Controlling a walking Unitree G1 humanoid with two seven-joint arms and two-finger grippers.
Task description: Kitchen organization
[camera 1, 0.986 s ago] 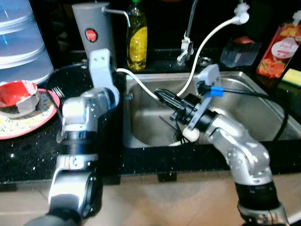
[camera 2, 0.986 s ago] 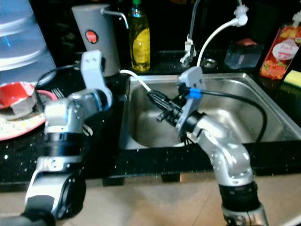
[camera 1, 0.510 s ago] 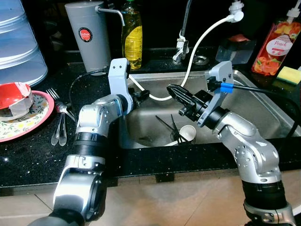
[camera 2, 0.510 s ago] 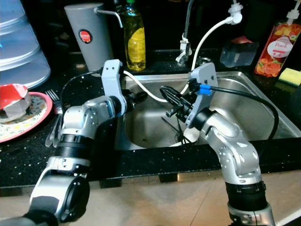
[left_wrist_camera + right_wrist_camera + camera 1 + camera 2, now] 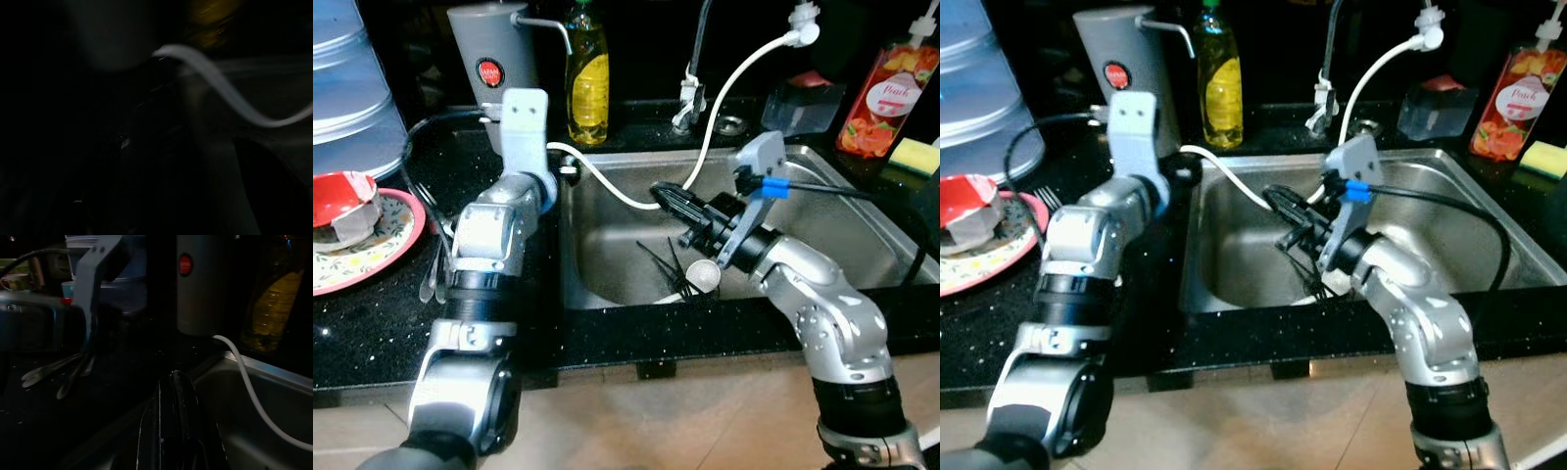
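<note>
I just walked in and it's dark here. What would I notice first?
Two shiny silver arms reach over a steel sink. The right end effector hangs above a small cup and black utensils in the basin. A white hose loops into the sink, and a yellow soap bottle stands behind it.

Plate (image 5: 372, 257) left of sink (image 5: 862, 211); bottle (image 5: 586, 70) behind.

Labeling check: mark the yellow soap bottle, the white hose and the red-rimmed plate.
yellow soap bottle (image 5: 586, 83), left eye view, label.
white hose (image 5: 607, 188), left eye view, mid-length over sink.
red-rimmed plate (image 5: 389, 242), left eye view, bare rim.
</note>
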